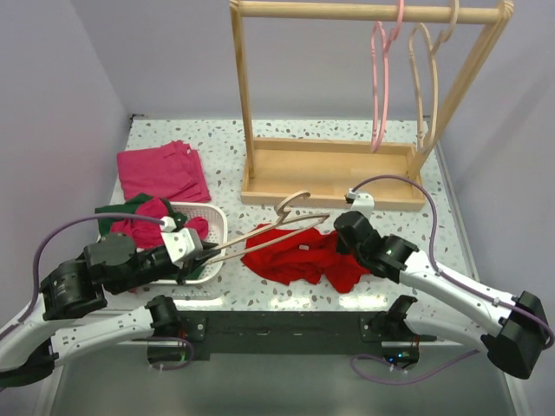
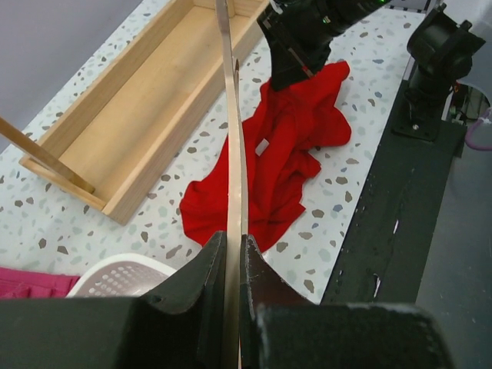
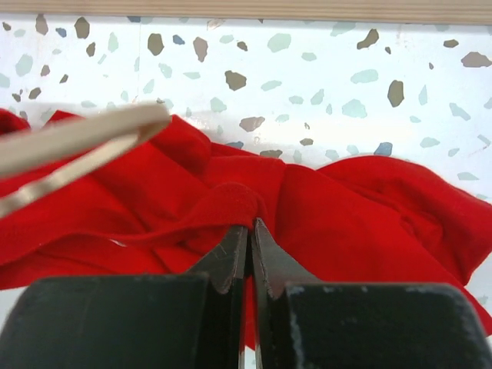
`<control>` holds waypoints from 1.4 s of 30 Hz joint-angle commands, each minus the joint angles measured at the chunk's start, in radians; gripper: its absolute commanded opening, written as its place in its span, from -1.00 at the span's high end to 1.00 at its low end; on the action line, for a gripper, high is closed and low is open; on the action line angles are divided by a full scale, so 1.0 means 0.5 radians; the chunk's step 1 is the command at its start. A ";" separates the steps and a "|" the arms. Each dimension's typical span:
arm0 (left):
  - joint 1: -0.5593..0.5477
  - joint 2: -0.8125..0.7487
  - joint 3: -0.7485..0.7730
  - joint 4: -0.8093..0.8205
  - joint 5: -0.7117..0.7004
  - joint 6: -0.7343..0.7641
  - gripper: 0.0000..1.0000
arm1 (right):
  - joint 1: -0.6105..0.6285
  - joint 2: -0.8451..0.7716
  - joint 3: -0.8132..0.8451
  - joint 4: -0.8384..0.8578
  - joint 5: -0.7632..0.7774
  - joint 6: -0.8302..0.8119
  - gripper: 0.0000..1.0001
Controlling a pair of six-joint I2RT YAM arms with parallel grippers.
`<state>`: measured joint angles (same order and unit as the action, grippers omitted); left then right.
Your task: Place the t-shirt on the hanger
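Black mount plate (image 1: pixel 286 329) w/ both arm bases sat nearest, along the near edge of the counter (image 1: pixel 347 139). Counter was speckled terrazzo, w/ walls at L, back and R. Wooden rack (image 1: pixel 329 169) took the back-R part. Its tray base ran nearly to the R edge, and its posts rose to a top rail w/ a pink hanger (image 1: pixel 380 104) hooked on it. An open strip of bare counter lay btwn the tray's front edge and the t-shirt (image 1: pixel 290 256), and more bare counter showed at back L, behind the magenta garment (image 1: pixel 163 172).

T-shirt, bright red, lay crumpled on the counter at front-centre, its near edge close to the mount plate and its L edge just beside the white basket (image 1: pixel 215 221). Magenta garment lay at L, well apart from the shirt. Dark green garment (image 1: pixel 117 211) draped at the basket's L rim, w/ more magenta cloth in the basket.

Hanger (image 1: pixel 277 227), pale wood, was held tilted off the counter, hook toward the rack tray, far end over the shirt near the R arm. L end effector (image 2: pixel 231 246) was clamped on the hanger's near end, by the basket's R rim. R end effector (image 3: pixel 250 231) was down at the shirt's back-R edge, fingers together, pinching a raised fold of red cloth.
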<state>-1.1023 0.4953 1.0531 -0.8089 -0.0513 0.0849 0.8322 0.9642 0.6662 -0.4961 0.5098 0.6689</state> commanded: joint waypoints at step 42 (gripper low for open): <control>-0.011 0.221 -0.409 0.902 0.167 -0.032 1.00 | 0.298 -0.210 0.760 -0.275 -0.121 -0.120 1.00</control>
<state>-1.1023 0.6025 0.8986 -0.5861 0.0513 0.0647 0.8921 0.8875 0.9470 -0.6025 0.4435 0.6117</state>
